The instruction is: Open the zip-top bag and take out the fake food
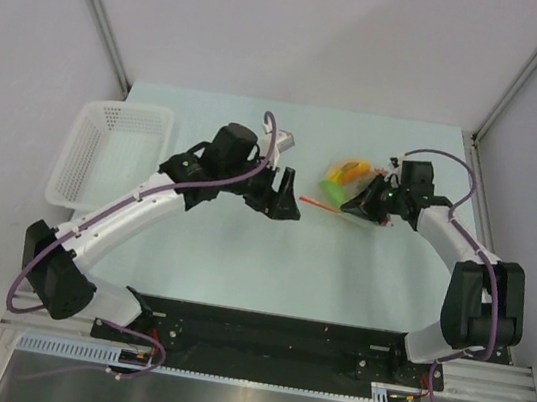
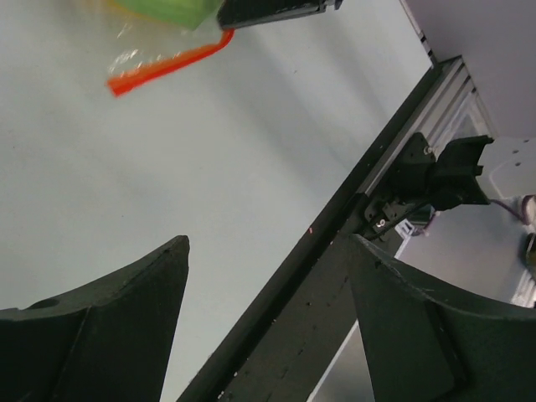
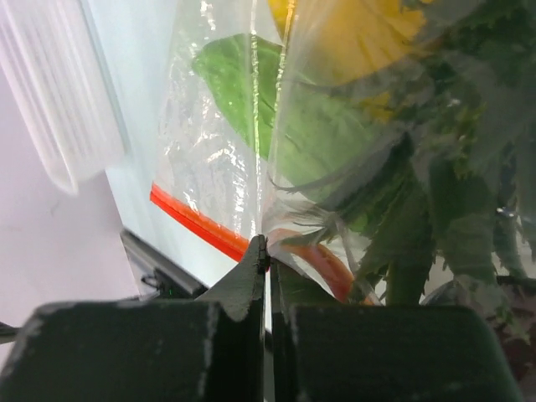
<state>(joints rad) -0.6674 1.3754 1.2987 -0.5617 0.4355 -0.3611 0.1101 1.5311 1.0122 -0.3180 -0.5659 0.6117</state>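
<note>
Pale table (image 1: 238,267), zip-top bag (image 1: 345,184) in right claw (image 3: 268,261)

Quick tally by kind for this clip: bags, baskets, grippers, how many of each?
Clear crinkly plastic zip-top bag, orange-red zip strip: 1
White perforated plastic basket: 1
Black two-finger grippers, left gripper and right gripper: 2
Total: 4

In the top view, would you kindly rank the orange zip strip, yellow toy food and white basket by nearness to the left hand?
1. Orange zip strip, just right of the left hand.
2. Yellow toy food, farther right, inside the zip-top bag.
3. White basket, far left.
</note>
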